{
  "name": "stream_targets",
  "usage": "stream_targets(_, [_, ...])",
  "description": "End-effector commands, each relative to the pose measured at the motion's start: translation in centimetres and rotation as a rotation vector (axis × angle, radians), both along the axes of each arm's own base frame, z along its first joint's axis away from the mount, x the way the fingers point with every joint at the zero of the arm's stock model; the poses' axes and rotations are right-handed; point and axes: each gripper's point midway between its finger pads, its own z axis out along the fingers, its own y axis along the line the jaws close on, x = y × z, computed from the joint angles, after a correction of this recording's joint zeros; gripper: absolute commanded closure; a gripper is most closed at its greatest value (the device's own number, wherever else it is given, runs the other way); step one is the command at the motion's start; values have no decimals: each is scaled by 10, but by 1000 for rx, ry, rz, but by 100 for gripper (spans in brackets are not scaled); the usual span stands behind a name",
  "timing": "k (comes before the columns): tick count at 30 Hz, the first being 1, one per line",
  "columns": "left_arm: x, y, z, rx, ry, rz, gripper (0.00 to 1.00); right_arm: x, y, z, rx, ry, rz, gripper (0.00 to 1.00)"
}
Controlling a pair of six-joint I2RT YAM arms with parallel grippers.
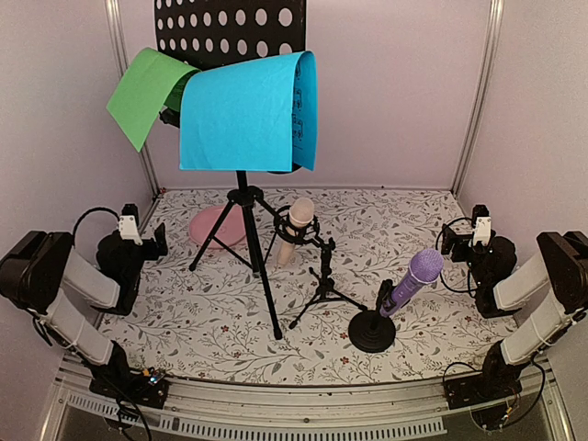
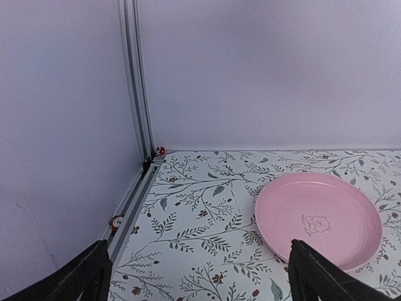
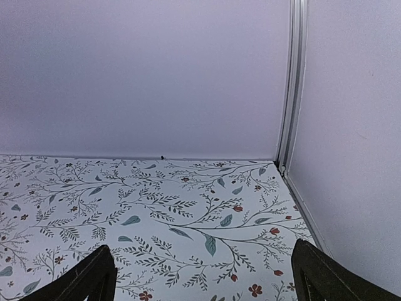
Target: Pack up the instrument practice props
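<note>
A black perforated music rack on a tripod stands at the back centre. A blue paper and a green paper hang on it. A beige microphone sits in a small black tripod support. A purple microphone leans in a round-based black support. My left gripper is open and empty at the left side, also seen in its wrist view. My right gripper is open and empty at the right, also seen in its wrist view.
A pink plate lies on the floral table cover behind the tripod legs; it also shows in the left wrist view. Pale walls with metal corner posts enclose the table on three sides.
</note>
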Motion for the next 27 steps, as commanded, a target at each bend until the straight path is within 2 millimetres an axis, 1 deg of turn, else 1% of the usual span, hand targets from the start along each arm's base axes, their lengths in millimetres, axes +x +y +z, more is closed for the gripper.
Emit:
stream_targets(1, [9,16,12,-24,31,94,1,2,-4,9,-4,-8,-25,1])
stream_targets(2, [12,18,17,-31,42,107,1,4,-4,17,-4,-5,-34,1])
stream_targets(3, [15,20,19,-33,66,117,1,7,-6,17,-2,19,-46,1])
stream_targets(4, [17,21,24,-32,78,123,1,9,-9,25,7,22,-65,1])
stream_targets(6, [19,27,29,-78,113,162,1,14,-16,35,28,50,-107,1])
stream_targets(9, [21,39,32,-158,198,230,1,24,-12,55,84,80,-86,1])
stream_targets(12, [25,42,35,-230,287,242,1,30,-7,77,185,101,-57,1])
stream_targets(14, [26,42,40,-309,316,216,1,35,-7,82,287,158,-72,1])
stream_targets(16, [24,43,48,-401,308,163,1,39,-5,83,327,211,-68,1])
stream_targets(18, [16,54,52,-503,280,186,1,42,6,83,349,248,-4,1])
stream_targets(20, [11,64,55,-558,272,211,1,42,14,85,364,260,41,1])
stream_targets(21, [9,65,51,-573,306,221,1,42,17,87,381,265,56,1])
stream_targets(23, [11,61,48,-577,373,200,1,39,23,95,399,264,91,1])
stream_targets(25, [11,51,49,-588,415,153,1,38,31,105,408,272,139,1])
stream_targets(27, [8,38,58,-610,417,71,4,37,41,116,412,290,196,1])
